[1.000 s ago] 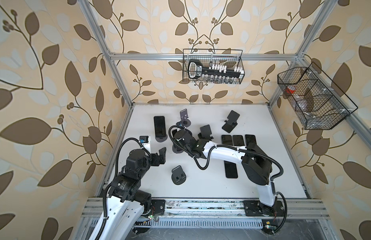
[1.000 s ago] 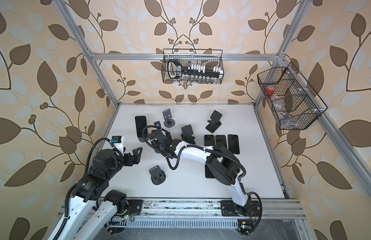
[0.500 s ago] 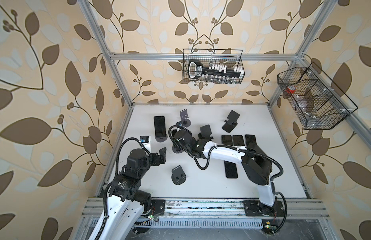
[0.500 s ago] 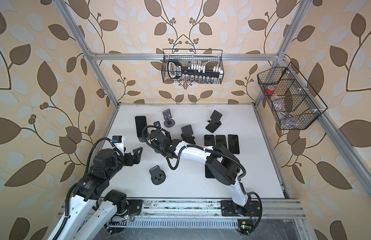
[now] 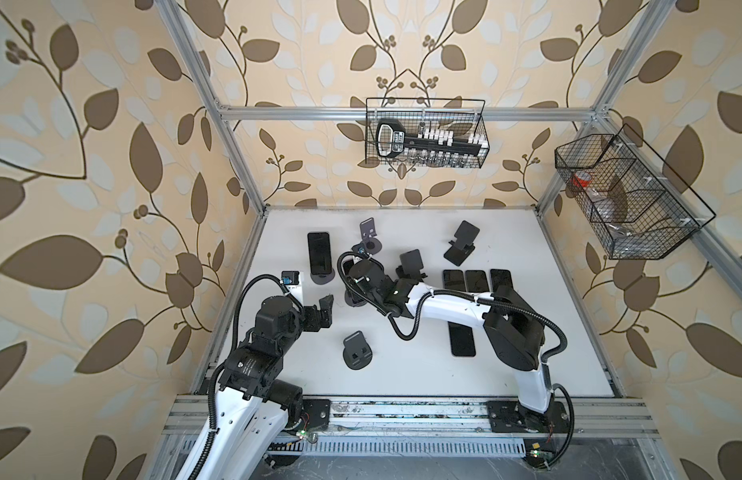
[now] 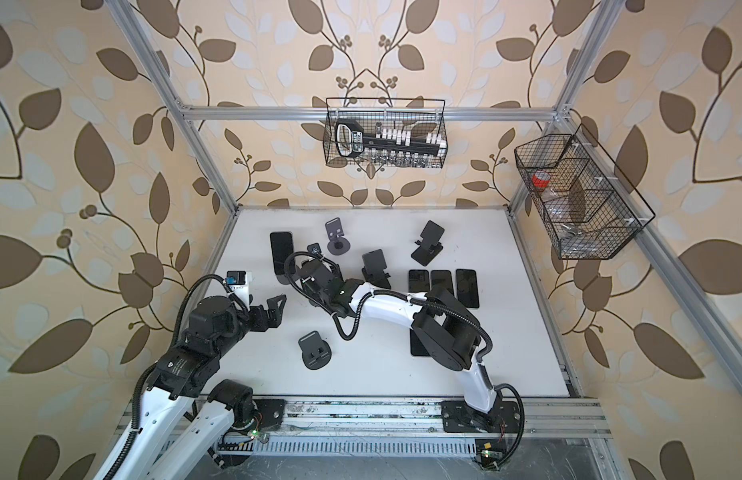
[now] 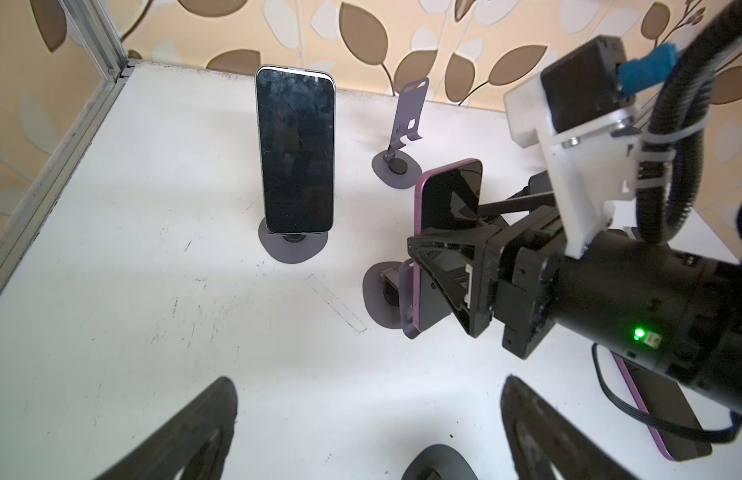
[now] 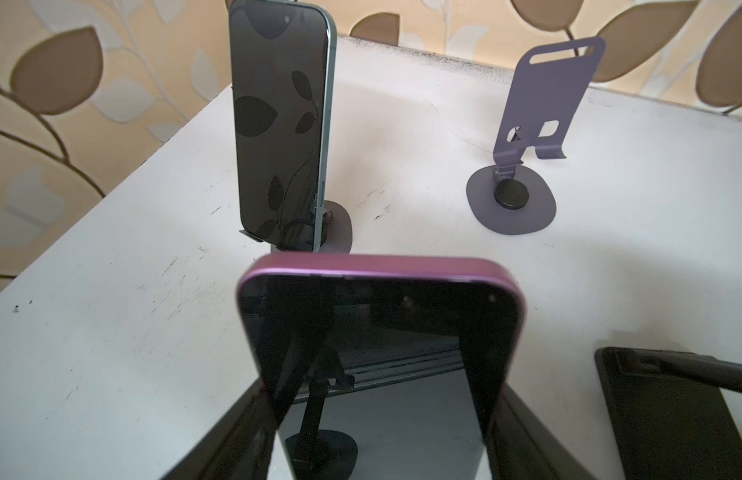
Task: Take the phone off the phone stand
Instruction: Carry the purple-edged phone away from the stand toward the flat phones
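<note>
Purple phone [image 8: 377, 332] cut off at the picture's edge, stand [image 7: 373, 299] partly hidden behind the phone, wire basket [image 5: 423, 99] things too tiny

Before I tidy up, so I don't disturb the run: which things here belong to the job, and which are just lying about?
In the job: purple phone, its stand, right gripper gripping it.
Lying about: open left gripper, second propped phone, empty stand, four flat phones, wire basket.

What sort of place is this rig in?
Looks like a lab robot cell, not a home: leaf wallpaper lines an aluminium frame, the left arm and right arm are bolted to a rail by a white table, and phones and stands are laid out.
</note>
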Robot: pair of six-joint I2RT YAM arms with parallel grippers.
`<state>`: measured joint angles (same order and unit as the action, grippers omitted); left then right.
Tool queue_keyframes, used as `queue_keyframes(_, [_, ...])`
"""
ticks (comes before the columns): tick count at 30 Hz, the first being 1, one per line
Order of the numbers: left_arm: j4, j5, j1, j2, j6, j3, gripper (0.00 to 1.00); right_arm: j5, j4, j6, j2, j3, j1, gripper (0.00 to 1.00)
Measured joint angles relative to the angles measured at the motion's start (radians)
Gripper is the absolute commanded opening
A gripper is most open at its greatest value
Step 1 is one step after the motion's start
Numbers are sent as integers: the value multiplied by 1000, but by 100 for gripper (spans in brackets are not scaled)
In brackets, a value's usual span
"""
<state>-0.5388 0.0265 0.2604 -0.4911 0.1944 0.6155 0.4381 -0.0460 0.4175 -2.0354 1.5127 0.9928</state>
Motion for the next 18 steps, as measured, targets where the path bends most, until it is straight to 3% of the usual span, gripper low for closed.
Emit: queue_keyframes(18, [0,0,0,-12,0,0,98,-13,14,0,32,-21,0,67])
